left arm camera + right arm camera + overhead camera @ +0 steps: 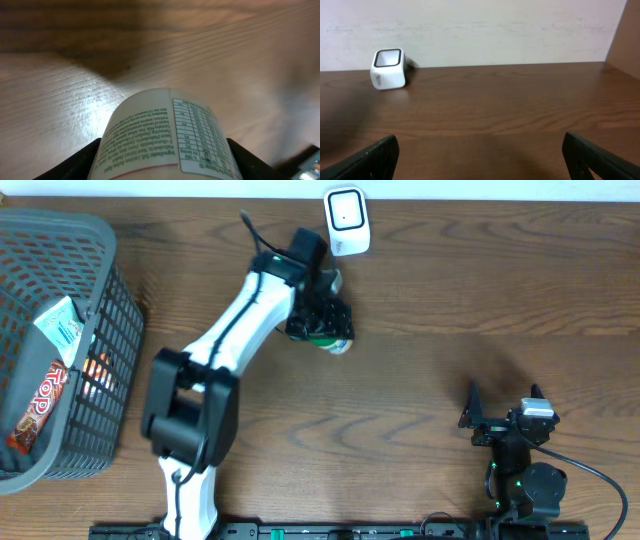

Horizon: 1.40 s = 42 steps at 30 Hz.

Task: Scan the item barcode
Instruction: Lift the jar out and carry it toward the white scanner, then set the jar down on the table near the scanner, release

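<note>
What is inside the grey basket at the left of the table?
Inside the basket lie a white-and-teal packet and a red snack packet. What lies beneath them is covered, and the mesh wall blurs the rest.

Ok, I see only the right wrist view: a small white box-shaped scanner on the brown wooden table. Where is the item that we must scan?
Observer: The left gripper holds it: a white cylindrical container with a green printed label.
Operator: Is it close to the scanner?
Observer: The overhead view shows it near the white box-shaped scanner, on the robot's side of it, not touching.
Operator: Are other items waiting?
Observer: Yes, packets lie in a grey plastic basket at the left end of the table.
</note>
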Motion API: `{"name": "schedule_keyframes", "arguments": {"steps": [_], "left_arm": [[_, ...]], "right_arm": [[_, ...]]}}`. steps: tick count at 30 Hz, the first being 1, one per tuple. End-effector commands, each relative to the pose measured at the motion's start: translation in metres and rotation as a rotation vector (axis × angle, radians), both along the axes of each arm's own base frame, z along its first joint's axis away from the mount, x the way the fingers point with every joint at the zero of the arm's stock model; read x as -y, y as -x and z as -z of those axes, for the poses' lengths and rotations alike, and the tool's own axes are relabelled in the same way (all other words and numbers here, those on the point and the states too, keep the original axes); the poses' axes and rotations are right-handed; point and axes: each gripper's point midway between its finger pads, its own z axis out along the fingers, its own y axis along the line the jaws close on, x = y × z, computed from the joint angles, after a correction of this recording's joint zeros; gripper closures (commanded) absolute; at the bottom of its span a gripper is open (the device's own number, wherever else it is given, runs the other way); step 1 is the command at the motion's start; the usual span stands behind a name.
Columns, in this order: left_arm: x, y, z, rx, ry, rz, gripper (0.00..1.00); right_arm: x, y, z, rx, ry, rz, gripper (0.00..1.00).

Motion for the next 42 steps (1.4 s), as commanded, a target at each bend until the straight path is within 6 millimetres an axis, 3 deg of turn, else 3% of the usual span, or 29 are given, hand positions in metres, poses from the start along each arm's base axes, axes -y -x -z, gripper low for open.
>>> {"name": "schedule_keyframes", "arguments": {"steps": [1, 8, 14, 24, 28, 32, 39, 42], "left_arm": [[0.003, 0.005, 0.031, -0.045, -0.034, 0.037, 0.33], [0.0, 0.012, 0.062, -0.101, -0.072, 0.058, 0.33], [-0.03, 0.011, 0.073, -0.086, -0.251, 0.034, 0.33], [-0.065, -0.004, 0.052, 0.076, -0.509, 0.042, 0.28], [-0.067, -0.006, 0.051, 0.12, -0.575, 0.054, 0.28], [-0.063, -0.009, 0.05, 0.115, -0.573, -0.078, 0.28], [-0.062, -0.014, 0.05, 0.02, -0.525, -0.676, 0.25], [-0.049, -0.016, 0.05, -0.039, -0.442, -0.831, 0.24]], "right_arm": [[-0.002, 0.0, 0.001, -0.002, 0.015, -0.008, 0.01], [-0.002, 0.0, 0.001, -0.002, 0.015, -0.008, 0.01], [-0.002, 0.0, 0.001, -0.002, 0.015, -0.008, 0.01], [-0.002, 0.0, 0.001, -0.002, 0.015, -0.008, 0.01], [-0.002, 0.0, 0.001, -0.002, 0.015, -0.008, 0.01], [-0.002, 0.0, 0.001, -0.002, 0.015, -0.008, 0.01], [-0.002, 0.0, 0.001, -0.002, 0.015, -0.008, 0.01], [-0.002, 0.0, 0.001, -0.002, 0.015, -0.008, 0.01]]}}
